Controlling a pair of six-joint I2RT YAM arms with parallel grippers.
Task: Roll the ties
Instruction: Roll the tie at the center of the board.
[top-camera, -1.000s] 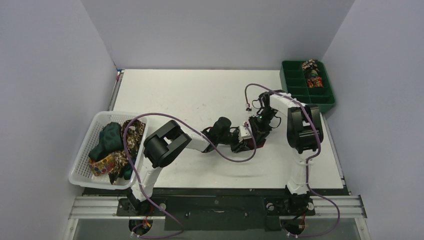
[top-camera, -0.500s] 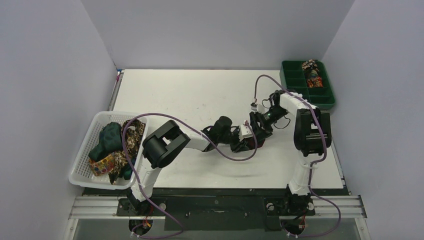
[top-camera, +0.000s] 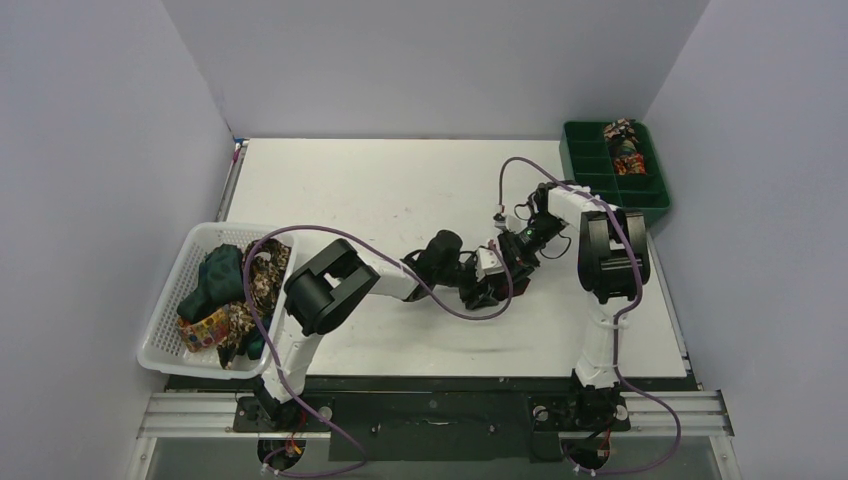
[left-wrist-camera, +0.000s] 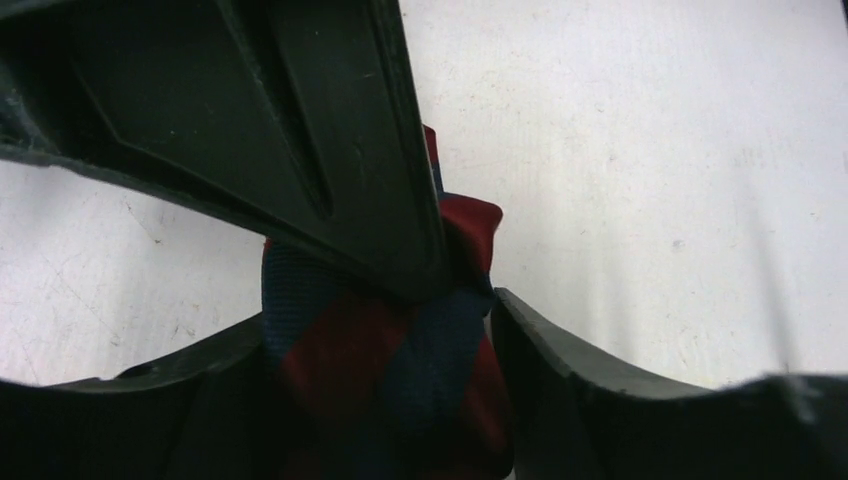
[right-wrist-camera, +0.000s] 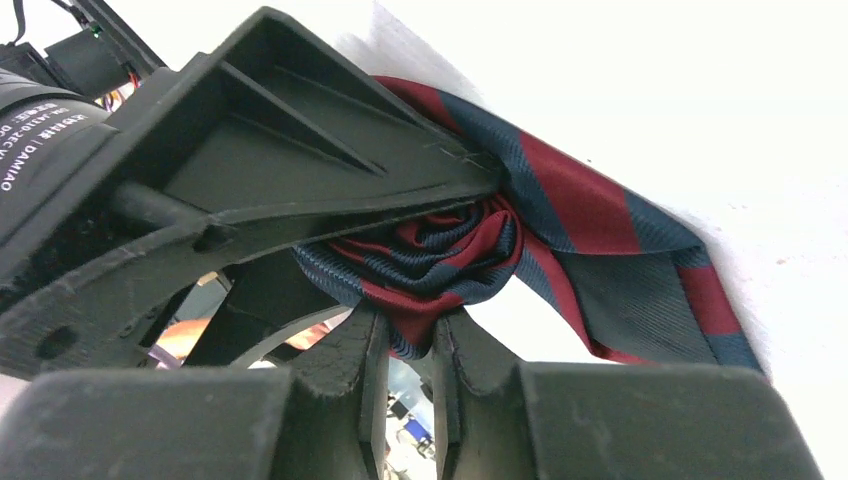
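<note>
The right gripper (right-wrist-camera: 408, 345) is almost closed, pinching a fold at the edge of the rolled tie (right-wrist-camera: 470, 250). The left gripper (left-wrist-camera: 380, 335) stands about half open around the same roll; whether it squeezes I cannot tell. The roll sits right of the middle of the table (top-camera: 350, 190), its tail loose. If that small pinch slips, the coil would likely spring open.

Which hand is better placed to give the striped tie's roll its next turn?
Right. The right hand pinches a fold at the edge of the rolled navy-and-red striped tie, so it could probably twist it further. The left hand stands open around the roll, gripping nothing.
</note>
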